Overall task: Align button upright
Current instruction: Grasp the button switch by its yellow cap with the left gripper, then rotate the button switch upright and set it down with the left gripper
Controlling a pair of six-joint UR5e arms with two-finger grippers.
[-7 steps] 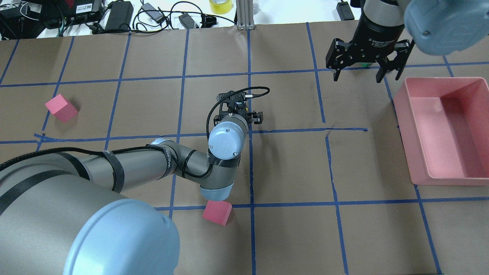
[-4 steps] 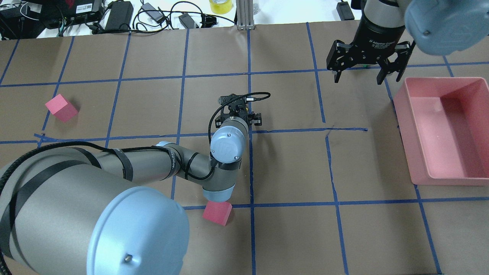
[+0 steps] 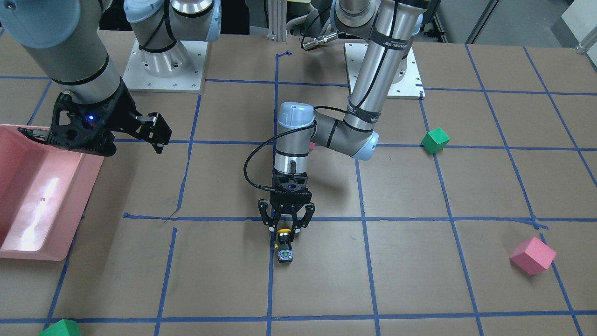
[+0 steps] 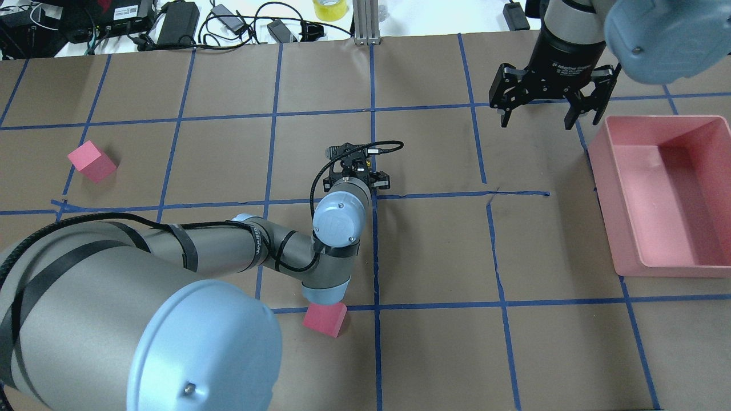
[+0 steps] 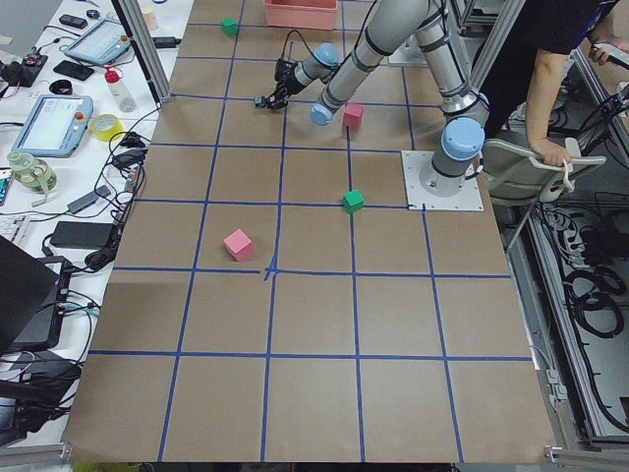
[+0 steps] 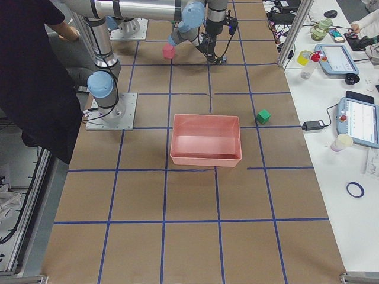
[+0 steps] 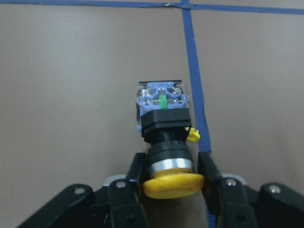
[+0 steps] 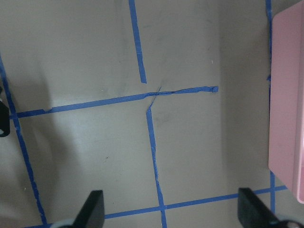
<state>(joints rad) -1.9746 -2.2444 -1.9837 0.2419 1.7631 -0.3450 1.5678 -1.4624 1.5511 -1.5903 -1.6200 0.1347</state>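
The button [image 3: 283,243] lies on its side on the brown paper near the table's middle, with its yellow cap toward the robot and its square base away. In the left wrist view the button [image 7: 165,128] shows a blue-grey terminal block, a black body and a silver ring. My left gripper [image 3: 283,230] points down over it, and its fingers [image 7: 136,172] press both sides of the cap and ring. From overhead the left gripper [image 4: 357,171] hides the button. My right gripper [image 4: 537,121] hangs open and empty above the table, beside the bin; it also shows in the front view [image 3: 93,140].
A pink bin [image 4: 657,267] stands at the robot's right. One pink cube [image 4: 325,318] lies under the left arm's elbow, another [image 4: 91,161] at the far left. A green cube [image 3: 435,140] and a second green cube [image 3: 60,329] lie further off. Cables and electronics line the far edge.
My left gripper's jaws have narrowed around the button's cap, and the left arm's elbow has shifted a little. My right gripper has drifted slightly away from the far edge.
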